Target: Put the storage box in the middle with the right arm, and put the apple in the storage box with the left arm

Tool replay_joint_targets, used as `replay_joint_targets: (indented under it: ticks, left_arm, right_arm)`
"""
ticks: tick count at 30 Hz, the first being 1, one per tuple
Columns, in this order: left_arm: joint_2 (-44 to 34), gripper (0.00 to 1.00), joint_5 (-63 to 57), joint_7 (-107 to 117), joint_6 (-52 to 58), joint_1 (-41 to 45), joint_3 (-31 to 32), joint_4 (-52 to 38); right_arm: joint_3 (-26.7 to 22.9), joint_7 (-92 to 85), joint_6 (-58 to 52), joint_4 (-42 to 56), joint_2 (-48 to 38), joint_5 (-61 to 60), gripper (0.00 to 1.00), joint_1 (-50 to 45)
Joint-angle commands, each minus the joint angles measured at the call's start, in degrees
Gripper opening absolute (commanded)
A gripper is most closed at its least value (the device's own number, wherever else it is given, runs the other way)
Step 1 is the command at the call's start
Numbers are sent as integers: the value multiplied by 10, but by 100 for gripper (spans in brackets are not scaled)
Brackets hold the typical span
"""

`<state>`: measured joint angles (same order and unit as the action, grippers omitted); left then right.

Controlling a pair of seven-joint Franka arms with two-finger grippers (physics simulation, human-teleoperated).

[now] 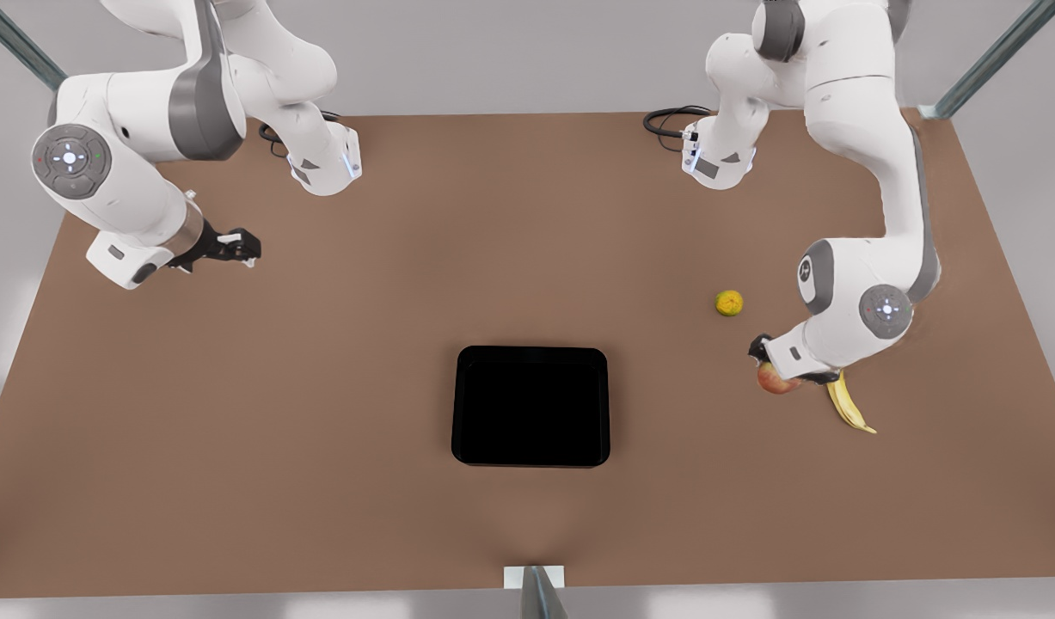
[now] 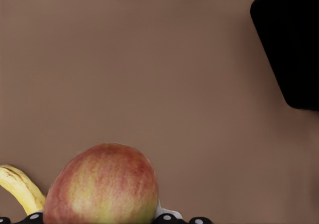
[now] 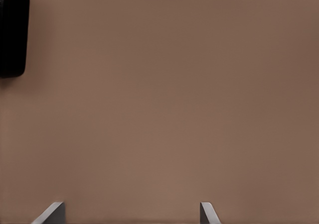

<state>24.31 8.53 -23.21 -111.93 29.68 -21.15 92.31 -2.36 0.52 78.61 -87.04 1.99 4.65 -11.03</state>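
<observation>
Hovering at the front view's left, above bare brown table, the right gripper hangs clear of everything, mounted on the right arm. In the right wrist view its two fingertips stand wide apart with only tabletop between them, so the jaws are spread and hold nothing. A corner of the storage box shows dark in that view's upper left.

Centre of the front view: storage box, glossy black, open-topped, rounded corners, flat on the table in the lower middle of the frame. Interior reads solid black; contents cannot be made out. It sits well apart from both grippers.

Right of centre: small yellow-orange fruit alone on the table, near the left arm but not touching it.

Lower right of the front view: left gripper is at the apple, which shows partly beneath the wrist. In the left wrist view the apple sits close between the finger bases, reddish-pink with yellow patches; whether the fingers are clamped on it cannot be told. Banana lies just beside the apple on its right; its end appears next to the apple in the left wrist view.
</observation>
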Motion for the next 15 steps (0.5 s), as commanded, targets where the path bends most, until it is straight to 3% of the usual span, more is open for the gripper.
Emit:
replay_joint_targets:
  ticks: [1,3,4,6,8,9,10,13,14,15]
  left_arm:
    - [74,61,33,513,153,61,33,-111]
    - [167,61,34,633,133,61,108,-226]
    - [211,61,35,690,69,61,132,-263]
    - [250,61,35,737,-55,66,147,-273]
    - [280,62,35,745,-107,68,153,-292]
    - [282,75,34,745,-115,68,156,-290]
    - [284,100,32,745,-115,71,156,-287]
    - [269,100,32,745,-82,71,156,-287]
    - [232,100,28,740,-2,69,149,-289]
    - [153,100,25,697,152,61,109,-291]
  right_arm:
    - [-1,-18,0,0,-1,-1,100,67]
    - [-1,-18,0,0,-1,0,100,67]
    - [-1,-18,0,0,-1,-1,100,67]
    - [-1,-18,0,0,-1,-1,100,67]
    - [-1,-18,0,0,-1,-1,100,67]
    - [-1,-18,0,0,0,-1,100,67]
    - [-1,-18,0,0,0,-1,100,67]
    - [-1,-18,0,-1,0,-1,100,67]
    - [-1,-18,0,-1,0,-1,100,67]
    - [-1,-18,0,0,-1,-1,100,67]
